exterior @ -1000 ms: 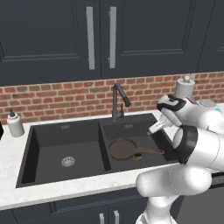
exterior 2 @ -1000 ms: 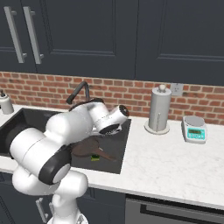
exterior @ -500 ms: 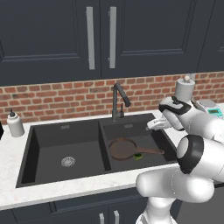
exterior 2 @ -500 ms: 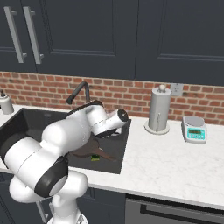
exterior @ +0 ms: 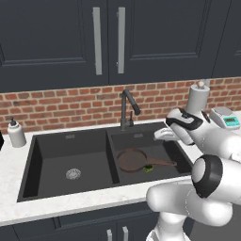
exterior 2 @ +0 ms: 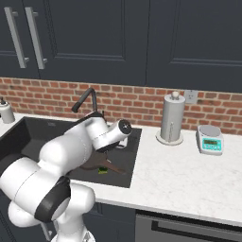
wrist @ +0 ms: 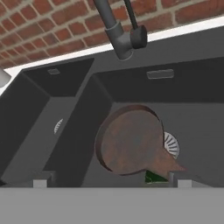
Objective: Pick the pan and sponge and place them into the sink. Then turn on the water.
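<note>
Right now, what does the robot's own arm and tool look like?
The arm is glossy white, built of rounded, bulbous segments with dark grey discs at the joints. The tool is a pale, boxy hand with a dark band behind it and two small pale grey finger tips.

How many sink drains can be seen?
2: one drain in the bare left basin, one in the right basin, partly hidden under the pan. The sink has only these two basins.

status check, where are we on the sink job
Gripper open, empty, above the right basin. Pan and sponge in the sink. Faucet dry, path clear.
</note>
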